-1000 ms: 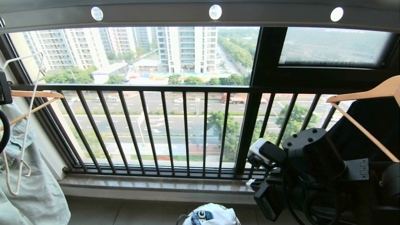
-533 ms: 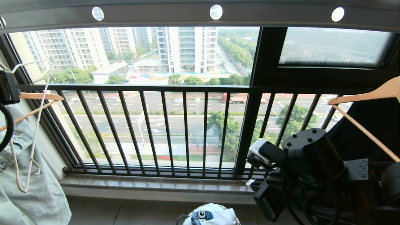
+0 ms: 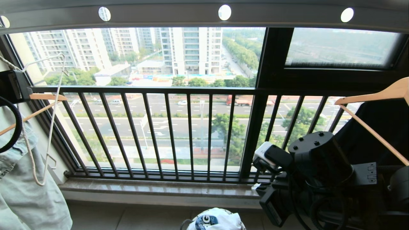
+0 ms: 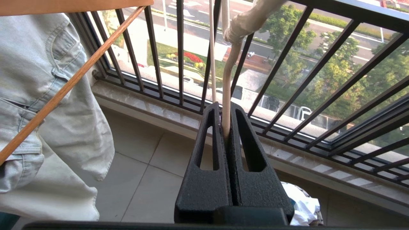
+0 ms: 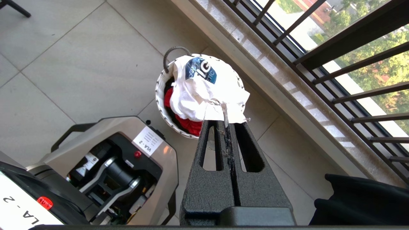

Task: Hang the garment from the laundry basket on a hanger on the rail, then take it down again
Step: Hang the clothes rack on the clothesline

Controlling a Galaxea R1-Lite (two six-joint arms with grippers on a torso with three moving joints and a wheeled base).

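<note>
The left gripper (image 4: 225, 127) is clenched on the hanger (image 4: 227, 95), its two black fingers pressed together around the thin cream-white wire, which runs up from between them to the thicker wrapped neck. In the head view that hanger (image 3: 51, 118) hangs at the far left, in front of the black window railing (image 3: 191, 134), with the pale denim piece (image 3: 28, 191) just beside it and a wooden hanger (image 3: 38, 102) crossing behind it. The hanger's upper end sits below the rail (image 3: 204, 14), the pale grey overhead bar with round holes that spans the top above the railing; whether the hook touches anything there cannot be told from these views. The right gripper (image 5: 228, 127) is closed on nothing, its fingers pressed flat together, poised above the floor on the room side of the railing. The garment (image 5: 204, 86), a white T-shirt with a dark blue chest print, lies heaped in the laundry basket (image 5: 159, 95), on top of a red garment (image 5: 188, 123). The basket stands on the tiled floor (image 5: 80, 64) near the stone sill under the railing, and shows at the bottom edge of the head view. A second wooden hanger (image 3: 377, 95) with dark cloth hangs to the right of the railing.
</note>
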